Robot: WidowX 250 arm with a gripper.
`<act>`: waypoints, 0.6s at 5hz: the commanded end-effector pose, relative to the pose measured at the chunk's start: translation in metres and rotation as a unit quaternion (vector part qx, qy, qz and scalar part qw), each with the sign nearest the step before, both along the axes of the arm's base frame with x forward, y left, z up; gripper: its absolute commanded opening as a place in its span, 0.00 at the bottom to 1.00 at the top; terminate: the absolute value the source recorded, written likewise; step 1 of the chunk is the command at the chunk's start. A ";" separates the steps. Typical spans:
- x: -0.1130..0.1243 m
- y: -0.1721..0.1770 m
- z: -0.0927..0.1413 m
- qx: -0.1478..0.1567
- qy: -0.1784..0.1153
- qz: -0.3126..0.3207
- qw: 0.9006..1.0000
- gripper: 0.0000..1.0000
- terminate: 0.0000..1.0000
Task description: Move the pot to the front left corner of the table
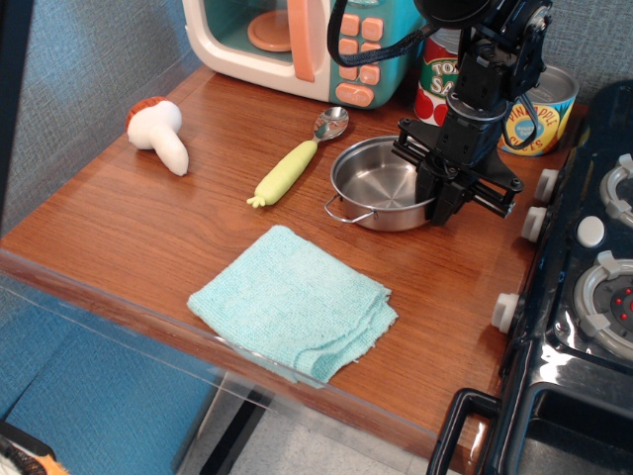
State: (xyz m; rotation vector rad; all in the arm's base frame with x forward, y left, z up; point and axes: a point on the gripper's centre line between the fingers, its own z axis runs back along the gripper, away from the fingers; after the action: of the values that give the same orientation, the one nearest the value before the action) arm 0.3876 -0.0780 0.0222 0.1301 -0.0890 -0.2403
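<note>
Brown wood-grain table [148, 237], largest item: fills the frame from 9 to 4 o'clock, with a clear plastic strip along its front edge.

Black toy stove [584, 297]: at 3 to 5 o'clock, white knobs facing the tabletop.

Toy microwave [297, 45]: at 12 o'clock, cream and teal with peach buttons, against a grey-blue textured wall [79, 69].

My arm and gripper [445, 188]: black, coming down from 1 o'clock. My fingers are pinched on the right-hand rim of the pot, one inside the wall and one outside, with only the thin metal between them.

Folded cloth [294, 302]: light blue, at 6 o'clock, near the front edge, lying flat.

Pot [381, 183]: shiny steel, shallow, just right of centre toward 2 o'clock, upright, with one wire loop handle showing at its lower left. Whether it rests on the wood or hangs just above it I cannot tell. It is well apart from the front left corner.

Two tins: tomato sauce can [435, 74] and pineapple can [539, 109], behind my arm at 1 o'clock.

Toy mushroom [160, 134]: white stem, brown cap, at 10 o'clock.

Spoon [297, 158]: yellow-green handle, metal bowl, just left of the pot.
</note>
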 end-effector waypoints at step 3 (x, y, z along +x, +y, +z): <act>-0.055 0.006 0.111 -0.067 -0.060 0.135 0.987 1.00 0.00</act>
State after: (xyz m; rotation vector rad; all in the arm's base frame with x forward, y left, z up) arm 0.3435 -0.0697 0.1135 0.0366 -0.1501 0.0428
